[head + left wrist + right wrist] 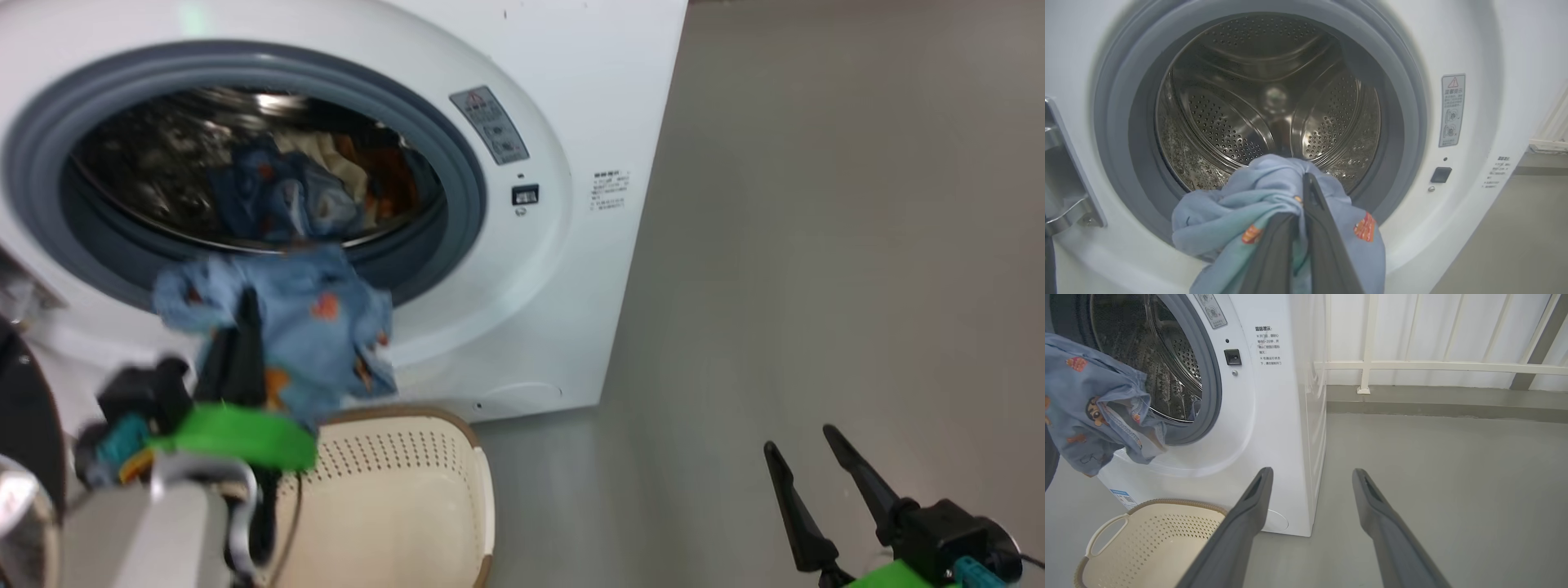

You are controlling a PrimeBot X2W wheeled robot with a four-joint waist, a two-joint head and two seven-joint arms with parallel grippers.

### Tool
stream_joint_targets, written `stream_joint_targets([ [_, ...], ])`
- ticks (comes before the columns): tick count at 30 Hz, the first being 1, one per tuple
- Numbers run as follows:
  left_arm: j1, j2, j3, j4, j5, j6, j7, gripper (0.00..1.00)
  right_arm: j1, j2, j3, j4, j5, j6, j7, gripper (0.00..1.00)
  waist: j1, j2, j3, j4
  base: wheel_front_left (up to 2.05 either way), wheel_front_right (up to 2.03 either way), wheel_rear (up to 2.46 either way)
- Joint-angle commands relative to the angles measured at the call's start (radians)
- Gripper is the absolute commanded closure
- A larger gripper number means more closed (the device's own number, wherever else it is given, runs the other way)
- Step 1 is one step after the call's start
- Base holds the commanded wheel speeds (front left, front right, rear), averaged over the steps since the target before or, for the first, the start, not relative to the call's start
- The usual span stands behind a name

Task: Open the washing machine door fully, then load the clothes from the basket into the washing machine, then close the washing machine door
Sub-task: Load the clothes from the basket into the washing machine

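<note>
**Left fingers hold one garment at the drum's mouth**

Left gripper [242, 327], nearest at the lower left, has its fingers clenched on one light blue garment [326, 318] printed with orange-brown bears. The garment hangs bunched just in front of the grey gasket [457, 147]. At the far left edge a dark curved rim, probably the washing machine door [24, 408], stands swung away from the opening. There are more than two garments in all. The other garments [282, 196], blue, cream and orange-brown, lie inside the steel drum [1229, 122] of the one white washing machine [571, 73]. One cream basket [482, 490] with a brown rim sits on the floor just before the washer's front, below the held garment, and its perforated walls and bottom are in plain sight. Further right, the right gripper [800, 437] hangs over the grey floor [816, 245], well apart from the washer, its fingers spread and grasping nothing. In the right wrist view a white railing [1412, 365] runs along a pale wall behind.
</note>
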Motion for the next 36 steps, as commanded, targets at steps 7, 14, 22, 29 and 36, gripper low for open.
stream_joint_targets([
  [7, -0.316, 0.076, 0.059, 0.15, 0.049, -0.012, -0.006, 1.0, -0.086, -0.028, 0.052, -0.023, 0.03, 0.002, -0.005, 0.0, 0.0, 0.0, 0.149, -0.066, 0.0, 0.0, 0.0],
  [14, -0.558, 0.12, 0.09, 0.347, 0.084, -0.006, -0.006, 1.0, -0.144, -0.038, 0.083, -0.019, 0.05, 0.002, -0.005, 0.0, 0.0, 0.0, 0.253, -0.113, 0.0, 0.0, 0.0],
  [22, -0.702, 0.166, 0.113, 0.487, 0.117, 0.001, -0.006, 1.0, -0.188, -0.049, 0.108, -0.018, 0.065, 0.002, -0.005, 0.0, 0.0, 0.0, 0.341, -0.146, 0.0, 0.0, 0.0],
  [29, -0.751, 0.188, 0.132, 0.566, 0.134, 0.01, -0.006, 1.0, -0.201, -0.062, 0.116, -0.016, 0.077, 0.002, -0.005, 0.0, 0.0, 0.0, 0.383, -0.154, 0.0, 0.0, 0.0],
  [36, -0.839, 0.207, 0.126, 0.602, 0.165, 0.013, -0.006, 1.0, -0.22, -0.09, 0.123, -0.031, 0.086, 0.002, -0.005, 0.0, 0.0, 0.0, 0.459, -0.161, 0.0, 0.0, 0.0],
])
